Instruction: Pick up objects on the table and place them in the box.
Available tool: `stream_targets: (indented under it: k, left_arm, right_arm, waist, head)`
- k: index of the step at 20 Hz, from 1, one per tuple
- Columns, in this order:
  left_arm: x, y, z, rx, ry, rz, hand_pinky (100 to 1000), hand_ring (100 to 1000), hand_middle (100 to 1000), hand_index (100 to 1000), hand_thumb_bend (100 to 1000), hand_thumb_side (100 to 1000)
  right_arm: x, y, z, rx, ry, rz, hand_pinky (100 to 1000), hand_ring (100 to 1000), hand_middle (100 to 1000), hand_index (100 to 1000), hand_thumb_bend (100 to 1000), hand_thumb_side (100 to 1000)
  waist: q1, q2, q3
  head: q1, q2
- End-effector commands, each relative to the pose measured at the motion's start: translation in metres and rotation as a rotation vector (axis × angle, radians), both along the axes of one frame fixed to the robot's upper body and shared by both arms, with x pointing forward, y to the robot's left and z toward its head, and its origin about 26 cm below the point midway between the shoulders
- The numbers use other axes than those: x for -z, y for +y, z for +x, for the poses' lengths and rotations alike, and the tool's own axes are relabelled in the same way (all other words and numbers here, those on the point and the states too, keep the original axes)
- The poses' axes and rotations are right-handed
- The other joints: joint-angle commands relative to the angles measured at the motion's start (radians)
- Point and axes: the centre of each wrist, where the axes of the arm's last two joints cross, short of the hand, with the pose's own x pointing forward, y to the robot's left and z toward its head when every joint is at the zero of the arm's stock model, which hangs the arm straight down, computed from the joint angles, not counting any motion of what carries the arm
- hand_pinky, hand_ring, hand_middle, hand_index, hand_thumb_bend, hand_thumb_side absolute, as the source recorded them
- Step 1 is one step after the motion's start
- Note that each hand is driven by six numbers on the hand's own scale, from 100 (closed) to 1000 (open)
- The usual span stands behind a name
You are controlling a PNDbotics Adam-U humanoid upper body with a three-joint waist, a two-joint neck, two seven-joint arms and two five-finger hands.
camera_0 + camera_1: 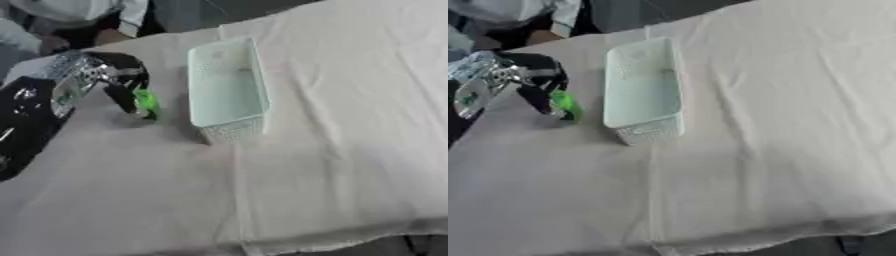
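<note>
- The table [332, 165] is covered by a pale, creased cloth; a long fold runs from the near edge up toward the box, and the cloth's hem hangs over the near edge at the bottom of both views.
- Past that bare stretch, on the left, the left hand [122, 82] reaches in from the view's left side, black with silver, shiny parts at the wrist and forearm.
- Its dark fingers point down and are curled round a small green object [146, 102], pinching it at their tips; the object is bright green and too blurred to give it a clearer shape.
- The green object sits low, at or just above the cloth; whether it touches the cloth cannot be told.
- Just beside the hand, to its right, stands the box [229, 127]: a pale mint, long rectangular plastic basket with perforated walls, visible on its near end, and its long side running away from the camera. The green object is outside it, near its left wall, not touching.
- The left eye view shows far more of the black forearm at the left edge; the right eye view cuts most of it off.
- The right hand shows in neither view.
</note>
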Motion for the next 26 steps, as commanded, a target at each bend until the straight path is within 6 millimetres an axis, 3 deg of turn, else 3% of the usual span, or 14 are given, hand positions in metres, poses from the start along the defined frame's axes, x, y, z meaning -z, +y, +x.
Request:
stream_targets:
  k: [1, 6, 16, 26]
  left_arm:
    - [-0.012, 0.005, -0.001, 0.003, -0.053, 0.022, 100, 100, 201, 440, 242, 441]
    - [-0.021, 0.004, -0.001, 0.015, -0.177, 0.002, 100, 100, 123, 404, 100, 392]
    - [-0.043, 0.002, -0.001, -0.008, -0.295, -0.152, 100, 100, 113, 390, 100, 411]
    - [-0.071, -0.015, -0.001, 0.044, -0.338, -0.211, 100, 100, 111, 390, 100, 400]
  right_arm:
    - [-0.010, -0.001, -0.002, -0.027, -0.107, -0.061, 689, 785, 848, 897, 100, 560]
    - [-0.009, -0.001, -0.003, -0.025, -0.106, -0.062, 690, 785, 848, 897, 100, 559]
    - [-0.009, -0.002, -0.003, -0.021, -0.104, -0.060, 690, 785, 848, 897, 100, 560]
    - [-0.010, -0.002, -0.003, -0.025, -0.101, -0.059, 691, 785, 847, 896, 100, 560]
  waist:
    - [-0.007, -0.011, 0.002]
    - [-0.008, -0.012, 0.005]
    - [-0.007, -0.015, 0.007]
    - [-0.004, -0.019, 0.004]
  head:
    - [0.011, 0.000]
    - [0.012, 0.000]
    - [0.011, 0.000]
    - [0.005, 0.000]
